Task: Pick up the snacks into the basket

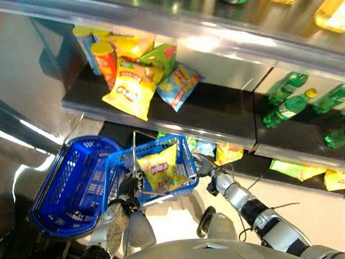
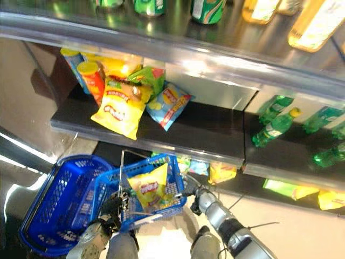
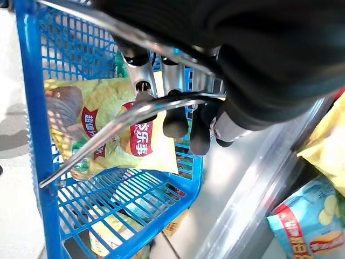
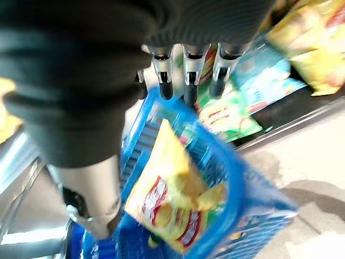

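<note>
A small blue basket (image 1: 190, 162) hangs in front of the low shelves. My left hand (image 1: 129, 189) is shut on its metal handle (image 3: 135, 110), fingers (image 3: 178, 121) curled round the wire. Inside the basket a yellow chip bag (image 1: 160, 168) stands tilted against the mesh, with other packs on the bottom shelf showing through it. My right hand (image 1: 204, 166) hovers just beyond the basket's right rim (image 4: 237, 162), its fingers (image 4: 186, 70) relaxed and open with nothing between them. The bag (image 4: 172, 199) lies below that hand, apart from it.
A larger blue basket (image 1: 70, 183) sits to the left. The black shelf above carries a yellow bag (image 1: 132, 86), a blue bag (image 1: 180, 83), a green bag (image 1: 161, 56) and tall cans (image 1: 105, 59). Green bottles (image 1: 288, 105) lie right. More snack packs (image 1: 229, 152) fill the bottom shelf.
</note>
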Available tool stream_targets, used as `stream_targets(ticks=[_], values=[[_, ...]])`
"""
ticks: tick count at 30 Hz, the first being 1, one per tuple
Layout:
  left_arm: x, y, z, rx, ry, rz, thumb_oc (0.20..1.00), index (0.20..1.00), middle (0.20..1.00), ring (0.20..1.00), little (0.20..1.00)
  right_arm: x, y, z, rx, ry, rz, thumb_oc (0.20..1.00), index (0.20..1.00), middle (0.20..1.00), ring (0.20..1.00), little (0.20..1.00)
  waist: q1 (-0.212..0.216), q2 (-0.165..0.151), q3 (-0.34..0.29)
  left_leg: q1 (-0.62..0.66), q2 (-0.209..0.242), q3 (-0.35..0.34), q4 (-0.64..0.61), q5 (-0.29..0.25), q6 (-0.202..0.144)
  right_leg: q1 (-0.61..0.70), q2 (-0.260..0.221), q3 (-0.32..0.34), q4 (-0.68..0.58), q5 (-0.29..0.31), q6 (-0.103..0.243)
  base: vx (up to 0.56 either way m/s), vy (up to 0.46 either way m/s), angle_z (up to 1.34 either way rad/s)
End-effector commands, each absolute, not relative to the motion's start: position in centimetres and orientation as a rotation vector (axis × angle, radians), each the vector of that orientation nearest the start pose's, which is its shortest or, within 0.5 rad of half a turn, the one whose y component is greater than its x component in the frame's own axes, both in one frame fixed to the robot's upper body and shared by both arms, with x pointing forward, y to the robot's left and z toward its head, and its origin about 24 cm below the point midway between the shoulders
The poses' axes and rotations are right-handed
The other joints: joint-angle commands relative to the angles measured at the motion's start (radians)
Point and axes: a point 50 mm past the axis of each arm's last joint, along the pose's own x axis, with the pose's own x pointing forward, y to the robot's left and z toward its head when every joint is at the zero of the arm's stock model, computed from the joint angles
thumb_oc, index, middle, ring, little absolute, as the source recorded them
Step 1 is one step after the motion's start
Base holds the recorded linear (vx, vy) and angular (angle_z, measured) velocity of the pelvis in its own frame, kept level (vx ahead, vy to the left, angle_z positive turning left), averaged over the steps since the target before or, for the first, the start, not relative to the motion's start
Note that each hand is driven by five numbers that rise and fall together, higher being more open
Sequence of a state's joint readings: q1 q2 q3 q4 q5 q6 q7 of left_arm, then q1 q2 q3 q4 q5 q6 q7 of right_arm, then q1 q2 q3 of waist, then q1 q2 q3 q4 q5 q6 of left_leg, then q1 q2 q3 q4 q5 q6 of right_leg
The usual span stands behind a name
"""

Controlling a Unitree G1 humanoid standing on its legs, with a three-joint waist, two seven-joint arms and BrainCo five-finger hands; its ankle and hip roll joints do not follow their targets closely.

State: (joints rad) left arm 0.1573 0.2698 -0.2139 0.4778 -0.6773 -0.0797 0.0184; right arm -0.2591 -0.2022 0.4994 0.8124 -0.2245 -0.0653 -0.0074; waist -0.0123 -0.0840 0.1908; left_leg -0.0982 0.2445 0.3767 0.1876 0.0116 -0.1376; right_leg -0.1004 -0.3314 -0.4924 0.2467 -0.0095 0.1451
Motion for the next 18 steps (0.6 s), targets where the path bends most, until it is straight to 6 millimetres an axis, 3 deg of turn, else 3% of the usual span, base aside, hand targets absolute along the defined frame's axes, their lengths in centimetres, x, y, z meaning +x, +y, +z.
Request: stream_targets(ticks=[1, 3, 8, 10, 14, 18], values=[[20.9, 20.4, -4.1, -0.311, 0.266, 0.091, 0.200, 0.200, 0.200, 0.200, 0.200, 25.1, -13.8, -7.9, -0.531, 0.497, 0.393, 1.000, 1.000, 1.000, 1.000, 1.000, 0.017, 0.003, -0.031, 0.063, -0.033, 0.005, -0.122, 0.039, 0.031, 0.023, -0.025, 0.026, -0.075, 0.187, 0.096, 0.12, 0.007, -0.33], [20.4, 20.5, -5.1, -0.311, 0.302, 0.111, 0.200, 0.200, 0.200, 0.200, 0.200, 23.7, -14.9, -9.2, -0.445, 0.572, 0.334, 1.000, 1.000, 1.000, 1.000, 1.000, 0.013, 0.006, -0.052, 0.086, -0.041, 0.015, -0.159, 0.054, 0.029, 0.039, -0.012, 0.032, -0.118, 0.192, 0.096, 0.07, 0.012, -0.26], [19.4, 20.2, -7.1, -0.302, 0.389, 0.134, 0.200, 0.200, 0.200, 0.200, 0.200, 21.3, -16.4, -11.2, -0.451, 0.685, 0.284, 1.000, 1.000, 1.000, 1.000, 1.000, 0.005, 0.014, -0.089, 0.128, -0.056, 0.029, -0.246, 0.090, 0.021, 0.072, 0.016, 0.047, -0.213, 0.209, 0.097, 0.06, 0.008, -0.24], [18.8, 19.5, -8.2, -0.304, 0.442, 0.142, 0.200, 0.200, 0.200, 0.200, 0.200, 19.6, -17.1, -12.3, -0.280, 0.754, 0.169, 1.000, 1.000, 1.000, 1.000, 1.000, -0.010, 0.020, -0.121, 0.129, -0.059, 0.034, -0.268, 0.092, 0.016, 0.081, 0.034, 0.058, -0.263, 0.207, 0.098, 0.06, -0.003, -0.16], [18.5, 19.2, -8.9, -0.296, 0.473, 0.150, 0.200, 0.200, 0.200, 0.200, 0.200, 18.1, -17.4, -12.8, -0.123, 0.780, 0.075, 1.000, 1.000, 1.000, 1.000, 1.000, -0.026, 0.022, -0.129, 0.148, -0.057, 0.028, -0.268, 0.092, 0.016, 0.098, 0.043, 0.076, -0.258, 0.195, 0.092, 0.04, -0.013, -0.09], [18.0, 19.0, -9.3, -0.315, 0.494, 0.163, 0.200, 0.200, 0.200, 0.200, 0.200, 17.7, -17.7, -13.0, -0.099, 0.786, 0.030, 1.000, 1.000, 1.000, 1.000, 1.000, -0.029, 0.030, -0.142, 0.148, -0.054, 0.027, -0.268, 0.089, 0.014, 0.104, 0.048, 0.073, -0.269, 0.181, 0.086, 0.02, -0.012, -0.07]])
